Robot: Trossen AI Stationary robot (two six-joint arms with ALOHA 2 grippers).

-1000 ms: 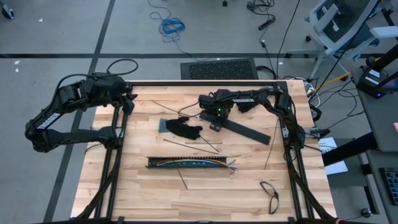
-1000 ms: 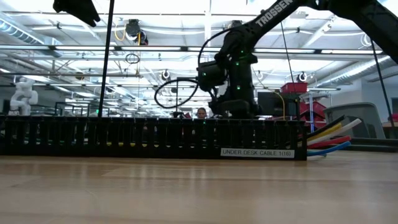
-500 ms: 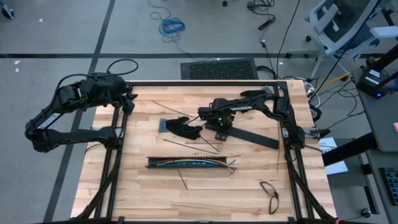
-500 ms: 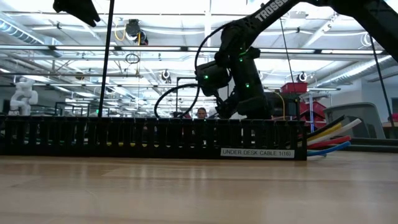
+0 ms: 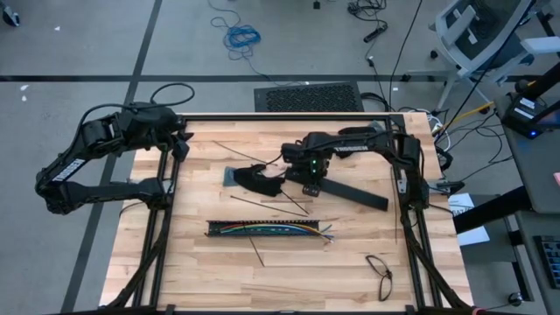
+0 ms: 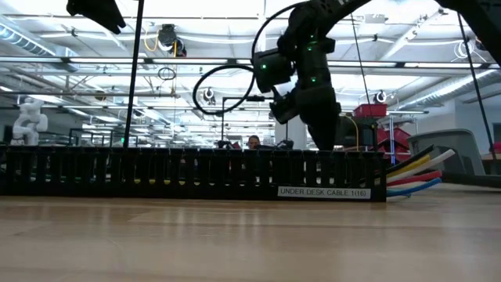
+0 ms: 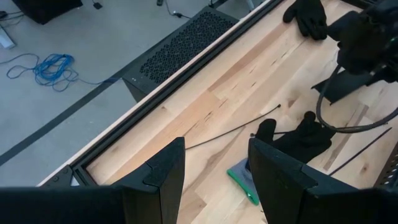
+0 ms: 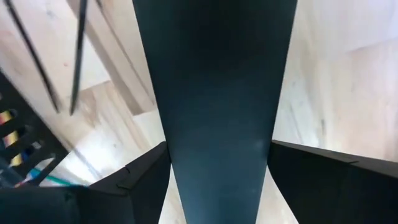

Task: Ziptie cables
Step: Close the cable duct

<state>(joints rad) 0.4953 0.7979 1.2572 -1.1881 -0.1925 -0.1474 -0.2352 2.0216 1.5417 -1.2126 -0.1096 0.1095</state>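
The cables (image 5: 262, 229) lie as coloured wires inside a long black slotted tray (image 6: 188, 174) near the table's middle, and their ends (image 6: 415, 176) stick out at its right. A pair of black eyeglasses rests flat near the front right. My right gripper (image 5: 311, 178) points down over the table's centre with a flat black bar (image 5: 350, 191) between its fingers. My left gripper (image 7: 214, 180) hangs open and empty above the table's far left corner (image 5: 179, 144). My right gripper has the flat black bar's left end between its two fingers (image 8: 140, 180), one on each long edge (image 8: 177, 155). The fingers come from above, pointing down, across the bar's width. The bar's far right end (image 5: 381, 203) stays down on the wood.
A dark glove with a grey, green-edged cuff lies just left of my right gripper. Thin black zip ties (image 5: 271, 203) are scattered between the glove and the tray, another (image 5: 255, 252) in front of the tray. The table's frame rails run along both sides.
My right gripper has moved up and slightly toward the table's near edge, rolling a little. The flat black bar has slid with it toward the near right, its right end staying on the table.
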